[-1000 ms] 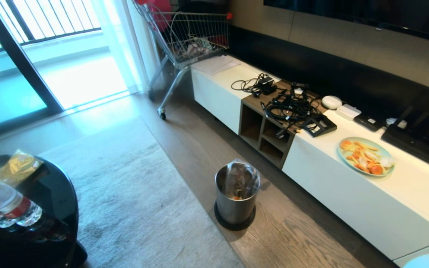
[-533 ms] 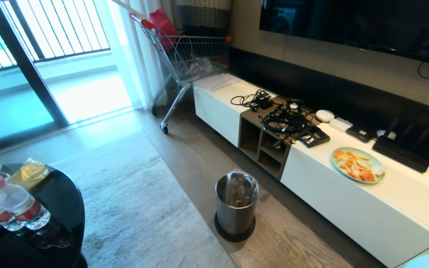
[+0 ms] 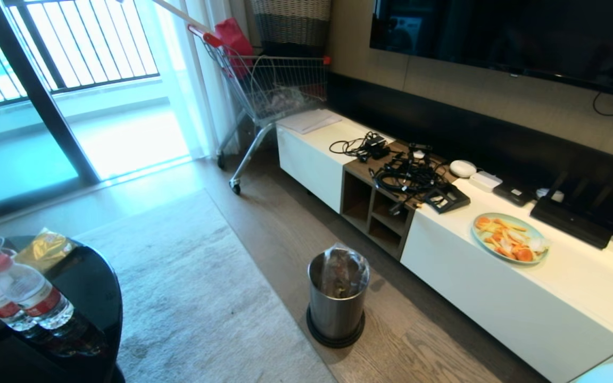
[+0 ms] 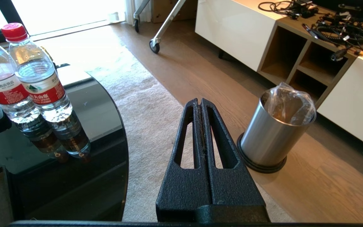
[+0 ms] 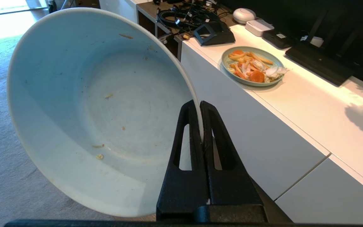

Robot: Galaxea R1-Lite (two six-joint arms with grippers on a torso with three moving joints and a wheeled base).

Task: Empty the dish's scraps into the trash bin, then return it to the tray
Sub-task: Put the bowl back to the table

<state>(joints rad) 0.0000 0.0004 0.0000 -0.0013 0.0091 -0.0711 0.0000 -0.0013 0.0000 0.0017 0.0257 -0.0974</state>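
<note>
One clenched right hand gripping small round white dish rim; keep level, carry to tray.

Bin on floor, between rug and long counter. Plate on counter, right of cable pile. Two bottles on round counter at left. Cart behind, by window. Bowl tipped, rim in right tool.
</note>
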